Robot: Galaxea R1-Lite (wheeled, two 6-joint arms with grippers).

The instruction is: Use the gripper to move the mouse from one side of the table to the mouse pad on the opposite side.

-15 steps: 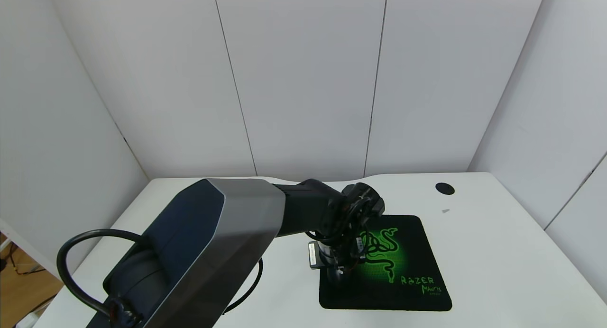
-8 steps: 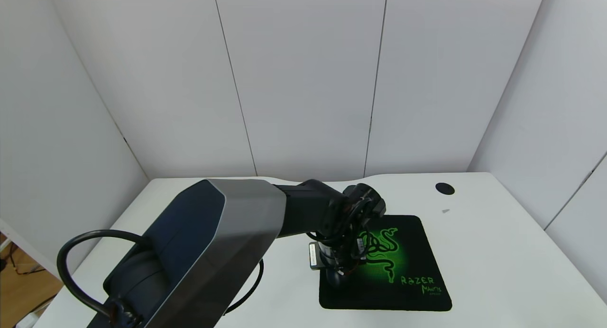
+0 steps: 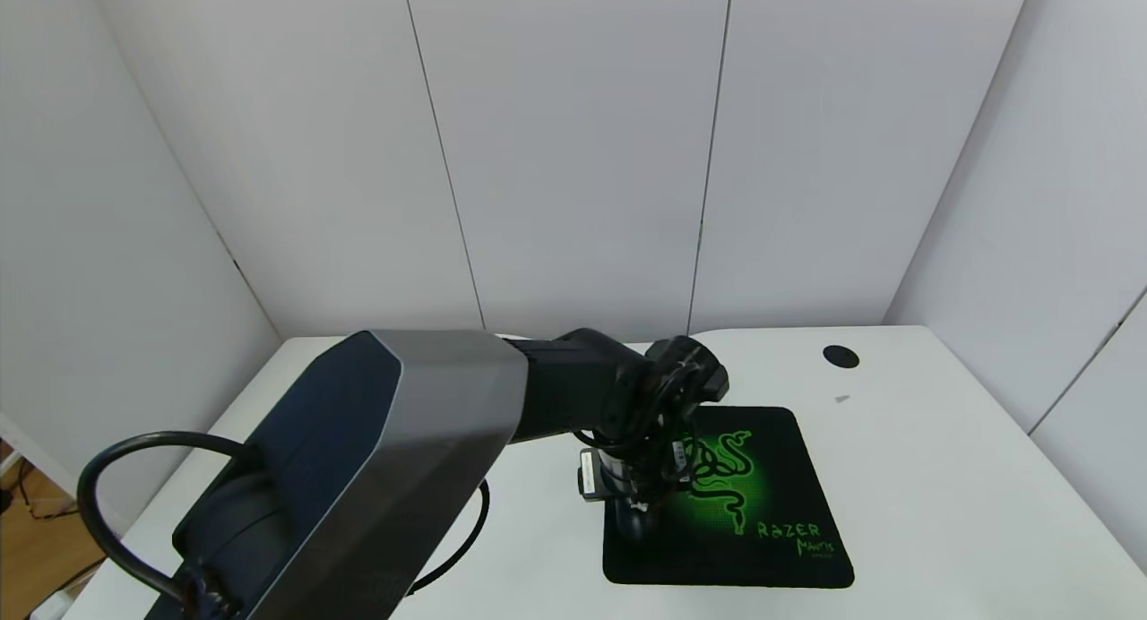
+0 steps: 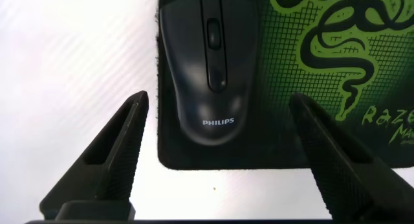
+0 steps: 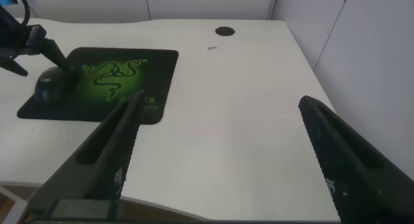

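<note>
The Philips mouse (image 4: 207, 68) sits on the Razer mouse pad (image 3: 753, 512), tucked into the pad's near-left corner, its back end just inside the pad's edge. Over it hangs the left gripper (image 3: 638, 505), fingers (image 4: 119, 153) spread wide and clear of the mouse on both sides — released, nothing in its grasp. From the left wrist view one finger is over the bare white table (image 3: 941, 477) beside the pad and the other over the pad's green snake logo (image 3: 721, 477). The mouse's white brand word faces the wrist camera, scroll wheel farther off. The thick black-and-grey left arm (image 3: 385, 477) reaches across from the robot's left side of the table. Over on the right, the right gripper (image 5: 226, 153) is parked well apart from the pad, its fingers open wide and holding nothing — in its wrist view the pad and mouse (image 5: 50, 85) lie far off. A round black cable hole (image 3: 840, 357) sits beyond the pad, toward the white panel wall (image 3: 573, 154).
</note>
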